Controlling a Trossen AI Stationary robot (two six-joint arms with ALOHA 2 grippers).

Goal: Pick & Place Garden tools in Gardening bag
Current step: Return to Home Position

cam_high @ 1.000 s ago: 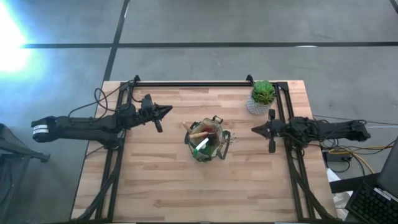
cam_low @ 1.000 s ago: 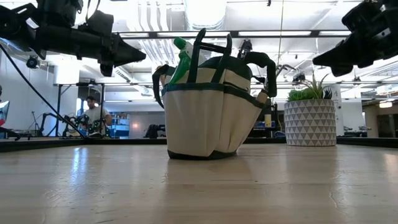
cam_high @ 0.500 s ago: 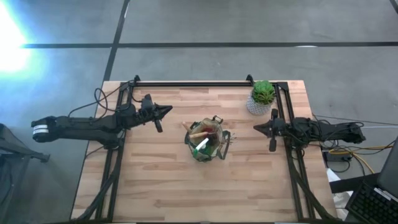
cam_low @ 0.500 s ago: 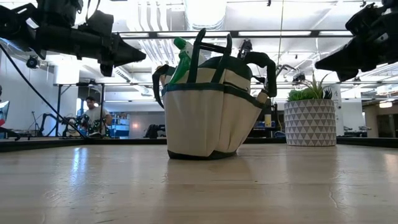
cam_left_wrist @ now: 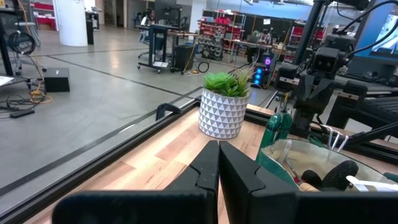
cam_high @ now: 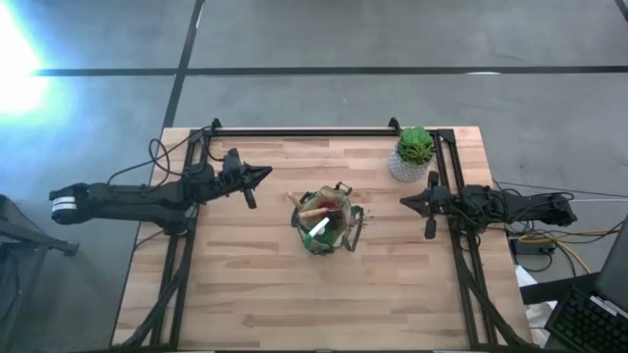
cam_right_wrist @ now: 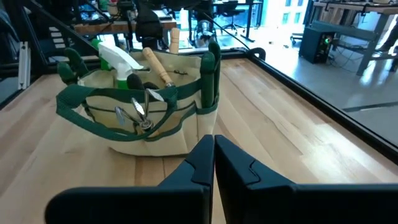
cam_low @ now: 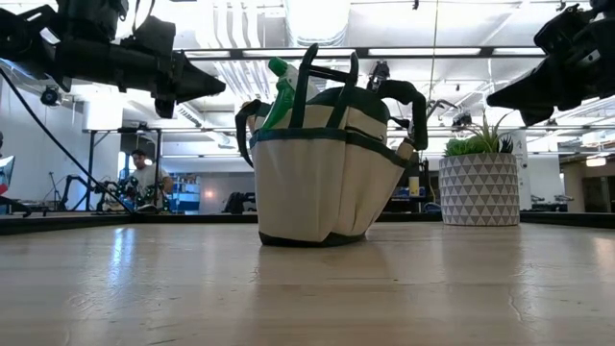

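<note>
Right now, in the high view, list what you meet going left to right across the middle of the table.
left end effector → gardening bag → right end effector

From my station the table read as pale planked wood, smooth enough to carry a soft sheen. The gardening bag was matt beige cloth with woven dark green trim. Inside I saw a smooth wooden handle, bright metal tines and a glossy plastic spray bottle. The pot looked matt.
</note>
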